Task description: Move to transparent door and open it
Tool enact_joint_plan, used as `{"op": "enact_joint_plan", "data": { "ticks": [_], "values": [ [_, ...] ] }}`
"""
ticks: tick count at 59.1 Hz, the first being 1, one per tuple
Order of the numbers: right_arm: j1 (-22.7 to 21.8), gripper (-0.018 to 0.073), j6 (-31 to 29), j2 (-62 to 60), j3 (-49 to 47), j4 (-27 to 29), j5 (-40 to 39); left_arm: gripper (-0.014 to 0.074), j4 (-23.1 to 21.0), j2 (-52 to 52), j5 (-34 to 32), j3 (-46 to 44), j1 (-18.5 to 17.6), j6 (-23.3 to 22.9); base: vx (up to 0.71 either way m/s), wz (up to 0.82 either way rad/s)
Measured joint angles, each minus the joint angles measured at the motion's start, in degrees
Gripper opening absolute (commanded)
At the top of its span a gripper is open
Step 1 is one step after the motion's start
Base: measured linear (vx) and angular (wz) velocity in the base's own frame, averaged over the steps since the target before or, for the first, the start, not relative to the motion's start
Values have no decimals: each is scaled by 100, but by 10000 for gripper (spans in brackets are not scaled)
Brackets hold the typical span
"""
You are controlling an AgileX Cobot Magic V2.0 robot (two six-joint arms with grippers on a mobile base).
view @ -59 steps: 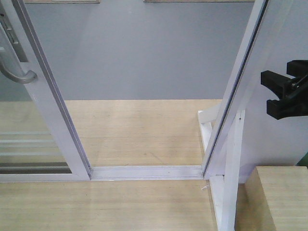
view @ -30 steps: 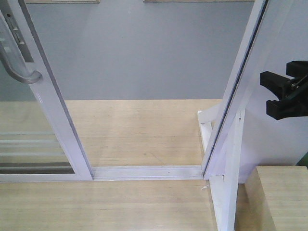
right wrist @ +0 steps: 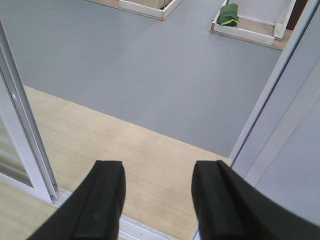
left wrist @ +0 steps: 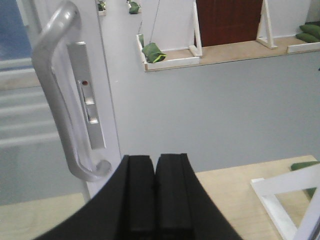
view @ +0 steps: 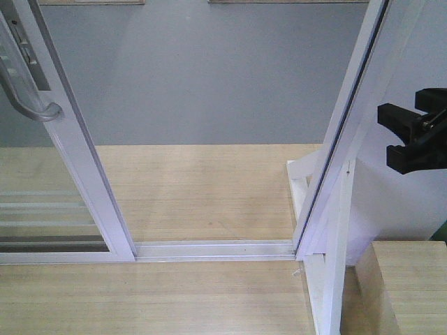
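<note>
Since the panel is glass in metal, door weight: likely heavy, stiff, fragile.
Door place: transparent door (view: 66, 174) stands at left, doorway beside it open.
Hold point: curved grey handle (left wrist: 62, 100), smooth, maybe slippery.
Left gripper (left wrist: 155, 195): closed, empty, near handle.
Right gripper (right wrist: 160, 200): wide apart, empty.

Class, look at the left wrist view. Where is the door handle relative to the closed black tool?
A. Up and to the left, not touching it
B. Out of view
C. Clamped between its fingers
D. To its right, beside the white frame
A: the grey handle stands upper left of the left tool, whose fingers are pressed together on nothing.
</note>
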Motion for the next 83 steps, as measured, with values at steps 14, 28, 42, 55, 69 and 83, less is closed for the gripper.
{"op": "enact_joint_plan", "data": {
  "ticks": [14, 28, 42, 55, 69, 83],
  "values": [
    [0, 386, 0, 0, 0, 0, 0, -7, 186, -1702, -1578, 2075, -542, -1345, 0, 0],
    [0, 386, 0, 0, 0, 0, 0, -7, 3265, -2575, -1891, 3094, -559, -2737, 0, 0],
    [0, 386, 0, 0, 0, 0, 0, -7, 4207, -3713, -1767, 3574, -559, -4432, 0, 0],
    [0, 386, 0, 0, 11, 0, 22, -7, 4334, -4010, -762, 3574, -559, -4627, 0, 0],
    [0, 386, 0, 0, 17, 0, 29, -7, 4388, -4010, -705, 3574, -559, -4648, 0, 0],
    [0, 386, 0, 0, 17, 0, 29, -7, 4406, -4010, -667, 3574, -559, -4648, 0, 0]
  ]
}}
